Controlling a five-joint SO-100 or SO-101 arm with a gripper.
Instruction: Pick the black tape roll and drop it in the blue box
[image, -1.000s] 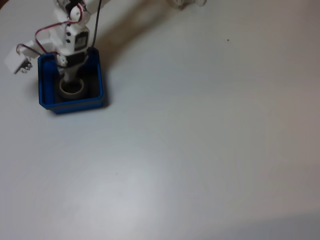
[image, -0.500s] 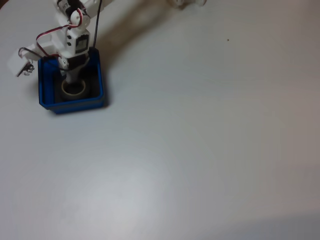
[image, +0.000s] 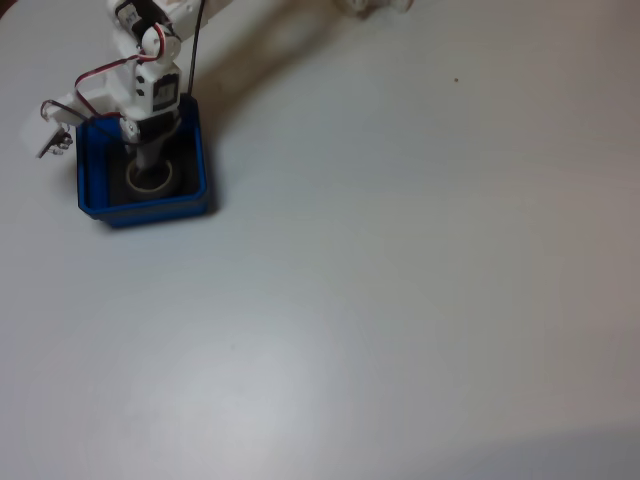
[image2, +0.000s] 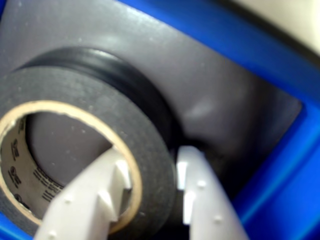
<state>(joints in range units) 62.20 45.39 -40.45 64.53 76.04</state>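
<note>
Fixed view, seen from above: my arm reaches down at the upper left of the pale table (image: 400, 260), and my pincer (image: 147, 172) dips inside the blue box (image: 150, 207). The black tape roll (image: 152, 178) lies flat on the box's dark floor, its beige core showing as a pale ring, with my pincer right at its upper edge. How wide my fingers stand cannot be told from up here (the wrist body hides them).

Wrist view, close in: my two white fingers (image2: 197, 200) straddle the wall of the black tape roll (image2: 100, 120), one finger inside the beige core and the other outside against the black band. My pincer (image2: 152, 187) stands only narrowly apart, closed about the thickness of that wall, both fingers touching or nearly touching it. The roll sits on the grey floor, with the bright rim of the blue box (image2: 280, 170) along the right and top.
</note>
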